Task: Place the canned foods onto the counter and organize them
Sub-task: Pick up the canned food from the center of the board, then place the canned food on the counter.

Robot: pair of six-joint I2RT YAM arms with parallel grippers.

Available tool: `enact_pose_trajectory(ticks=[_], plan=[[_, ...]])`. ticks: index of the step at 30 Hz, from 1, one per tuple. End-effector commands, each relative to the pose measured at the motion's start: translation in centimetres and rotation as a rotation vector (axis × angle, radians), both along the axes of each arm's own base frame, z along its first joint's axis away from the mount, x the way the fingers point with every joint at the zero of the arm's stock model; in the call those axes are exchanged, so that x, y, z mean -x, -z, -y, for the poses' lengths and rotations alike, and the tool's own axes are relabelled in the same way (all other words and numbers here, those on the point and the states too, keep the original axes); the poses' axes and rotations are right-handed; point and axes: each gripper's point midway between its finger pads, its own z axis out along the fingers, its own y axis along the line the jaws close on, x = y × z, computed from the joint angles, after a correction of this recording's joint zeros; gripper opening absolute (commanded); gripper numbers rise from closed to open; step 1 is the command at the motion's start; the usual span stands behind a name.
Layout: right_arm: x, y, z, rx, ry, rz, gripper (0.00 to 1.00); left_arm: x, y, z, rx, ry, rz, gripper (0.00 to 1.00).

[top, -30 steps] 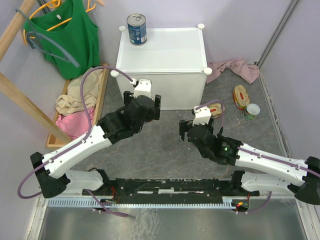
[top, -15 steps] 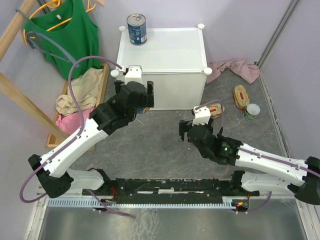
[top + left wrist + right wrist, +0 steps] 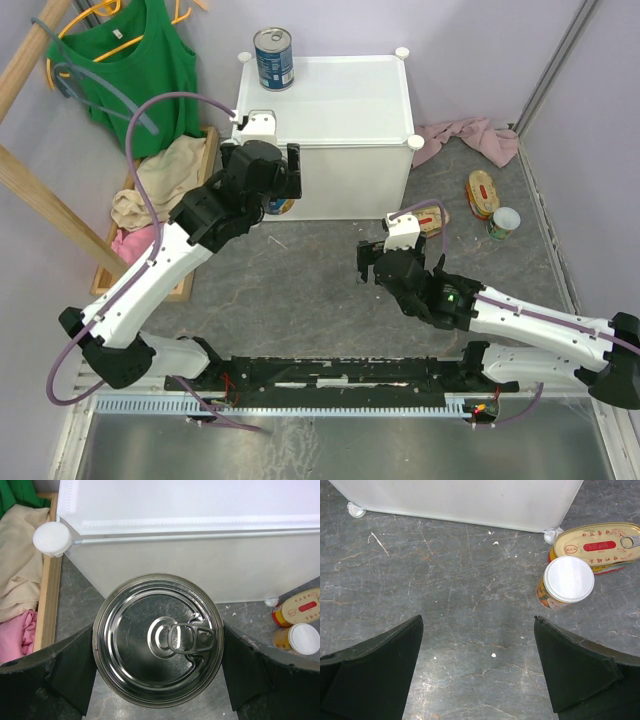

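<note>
Shows the left gripper (image 3: 159, 672) clamped, near its widest spread, on a tall silver-topped can (image 3: 159, 630), with a finger pressed flush against each side. Places that can just before the front wall of the counter (image 3: 340, 100), close to the front left knob (image 3: 51, 538), and apparently clear of the floor (image 3: 470, 610).

Set against the views of a second ago, finds this arm carried up and back toward the counter's near left corner, the can along with it. Reads as the lift stage of a placement; not yet over the flat top.

Shows the right gripper (image 3: 400, 263) spread fully and holding nothing, hovering unmoved over bare floor. Puts in its wrist view a small white-topped can (image 3: 568, 582) touching or just beside a flat gold tin (image 3: 600, 542), near the counter's front right corner.

Counts one blue-labelled can (image 3: 273, 58) already upright on the counter's rear left corner. Leaves a second gold tin (image 3: 484, 193) and a second white-topped can (image 3: 504, 222) on the floor well to the right. Makes one of six placed and one in hand, with four still to fetch.
</note>
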Motion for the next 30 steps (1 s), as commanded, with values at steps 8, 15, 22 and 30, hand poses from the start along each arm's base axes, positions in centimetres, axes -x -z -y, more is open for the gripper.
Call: enact_pose_trajectory(ticks=[8,15,22,30], plan=[[-0.5,-1.8,-1.2,-0.065,-0.004,0.024,1.0,-1.1,-10.1,-1.2,0.128,-0.03,0.2,0.03],[-0.4,-1.8,-1.2,-0.074,-0.005,0.023,1.0,-1.9,-11.1,-1.4,0.118,-0.034,0.198,0.03],[-0.4,-1.9,-1.1,-0.077,-0.005,0.023,1.0,-2.7,-12.3,-2.0,0.119,-0.05,0.214,0.03],[-0.5,-2.0,-1.4,-0.075,-0.008,0.024,1.0,-3.6,-13.0,-2.5,0.116,-0.062,0.224,0.03]])
